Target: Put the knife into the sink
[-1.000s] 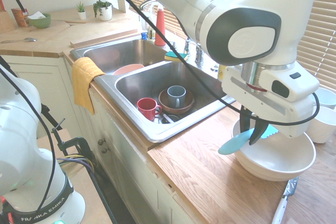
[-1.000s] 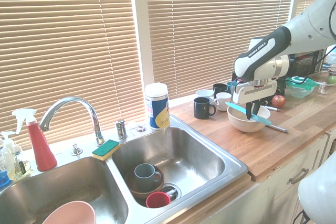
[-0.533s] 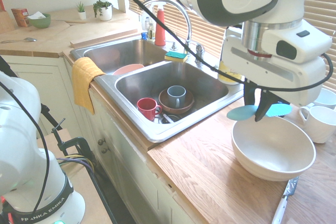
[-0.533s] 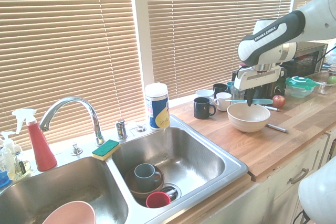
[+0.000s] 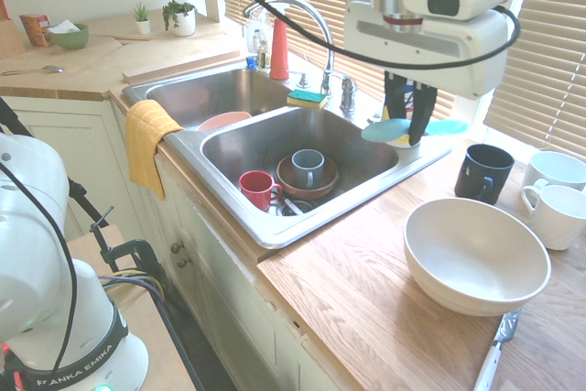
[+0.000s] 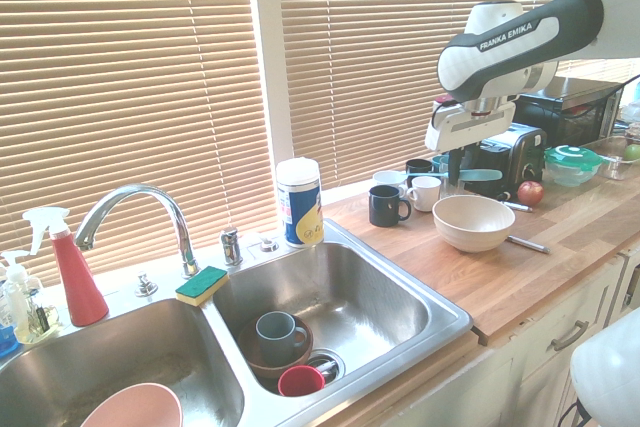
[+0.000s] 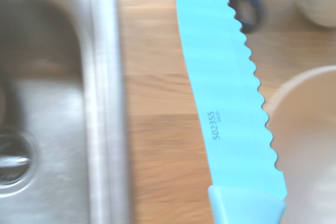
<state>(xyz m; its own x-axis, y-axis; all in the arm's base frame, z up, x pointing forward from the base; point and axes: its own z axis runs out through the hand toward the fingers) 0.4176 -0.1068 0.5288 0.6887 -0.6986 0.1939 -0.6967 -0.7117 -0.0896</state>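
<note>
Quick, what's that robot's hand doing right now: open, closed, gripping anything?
Hand: closed, holding the turquoise knife in the air.

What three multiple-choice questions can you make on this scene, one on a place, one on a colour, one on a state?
1. Where is the red mug?
A) Inside the cream bowl
B) In the sink basin with the brown bowl
C) On the paper towel roll

2. What colour is the knife in the gripper?
A) Turquoise
B) Orange
C) Black

3. What state is the knife in?
A) Lying in the sink
B) Lying on the counter
C) Held up by the gripper

Right letters:
1: B, the red mug stands in the basin beside the brown bowl.
2: A, the wrist view shows the knife's blade and handle both turquoise.
3: C, the gripper's fingers are closed on it, above the worktop.
</note>
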